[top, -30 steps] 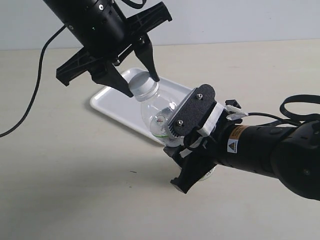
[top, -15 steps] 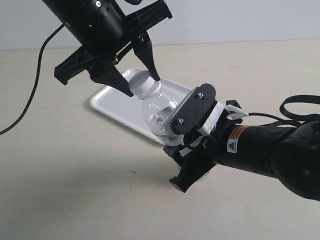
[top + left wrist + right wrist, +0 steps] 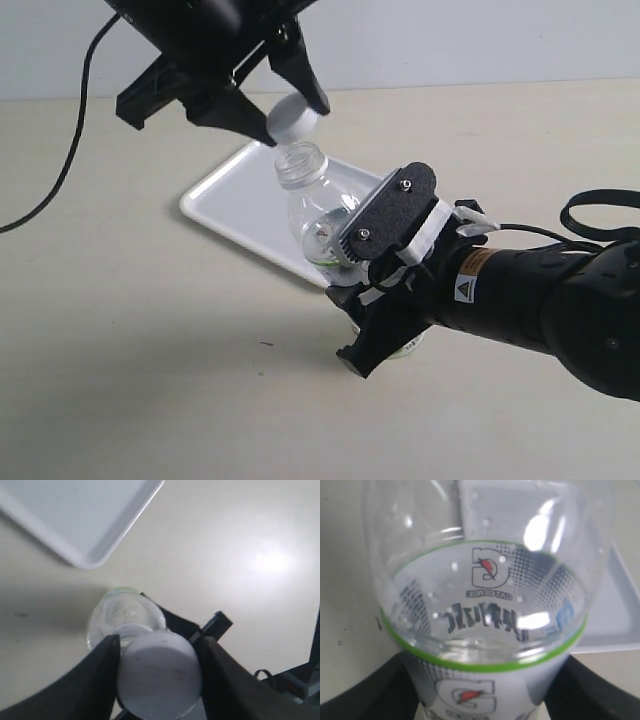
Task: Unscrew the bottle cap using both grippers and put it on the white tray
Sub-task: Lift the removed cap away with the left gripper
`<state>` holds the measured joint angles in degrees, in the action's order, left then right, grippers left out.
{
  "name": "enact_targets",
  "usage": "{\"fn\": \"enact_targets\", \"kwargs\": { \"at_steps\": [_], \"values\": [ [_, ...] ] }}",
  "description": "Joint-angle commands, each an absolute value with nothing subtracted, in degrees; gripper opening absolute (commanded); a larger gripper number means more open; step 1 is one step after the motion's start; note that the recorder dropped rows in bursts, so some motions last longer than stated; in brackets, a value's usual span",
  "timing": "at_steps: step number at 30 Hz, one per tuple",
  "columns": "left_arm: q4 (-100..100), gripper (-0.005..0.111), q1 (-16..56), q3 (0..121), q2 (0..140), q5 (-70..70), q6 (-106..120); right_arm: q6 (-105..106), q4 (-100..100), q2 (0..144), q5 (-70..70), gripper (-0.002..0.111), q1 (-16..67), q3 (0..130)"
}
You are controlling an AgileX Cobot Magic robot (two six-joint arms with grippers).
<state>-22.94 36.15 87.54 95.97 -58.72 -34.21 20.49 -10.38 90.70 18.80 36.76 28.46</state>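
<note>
Moved since earlier: the bottle cap (image 3: 293, 118) has come off the bottle (image 3: 318, 205) and risen with the left gripper (image 3: 292, 121); a second ago it sat on the neck
Cap now: in the air just above the open neck, apart from it
Tray: the white tray (image 3: 225, 205) lies on the surface (image 3: 150, 350), left of and beyond the bottle
Left fingers: pinching the cap across its side
Right fingers: the right gripper (image 3: 370, 285) is clamped on the bottle's labelled body, holding it tilted
Handling, cap: likely light and stiff; its side is the place to hold; small and round, so it may roll if dropped from height
Handling, bottle: looks empty and thin-walled, and would probably dent under a hard squeeze
Count: one cap, one bottle, one tray, two grippers
</note>
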Motion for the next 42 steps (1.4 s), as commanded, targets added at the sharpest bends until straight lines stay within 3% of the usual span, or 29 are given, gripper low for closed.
{"fn": "enact_targets", "kwargs": {
  "at_steps": [1,9,25,37,42],
  "values": [
    [-24.1,0.000,34.9,87.5,92.8,-53.2,-28.6,19.1,-10.5,90.0,25.7,0.000,36.6,26.9],
    [-24.4,0.000,30.3,87.5,91.3,-54.9,-13.7,18.3,-16.0,90.0,41.4,0.000,36.6,19.2],
    [-21.5,0.000,30.2,87.5,98.5,-41.0,15.5,17.9,-15.9,90.0,41.8,0.000,36.6,19.1],
    [-22.0,0.000,30.2,87.5,111.8,-39.8,28.1,16.4,-14.4,90.0,40.1,0.000,36.6,19.1],
    [-22.6,0.000,30.2,87.5,114.2,-33.2,28.3,16.4,-14.1,90.0,40.4,0.000,36.6,19.1]
  ]
}}
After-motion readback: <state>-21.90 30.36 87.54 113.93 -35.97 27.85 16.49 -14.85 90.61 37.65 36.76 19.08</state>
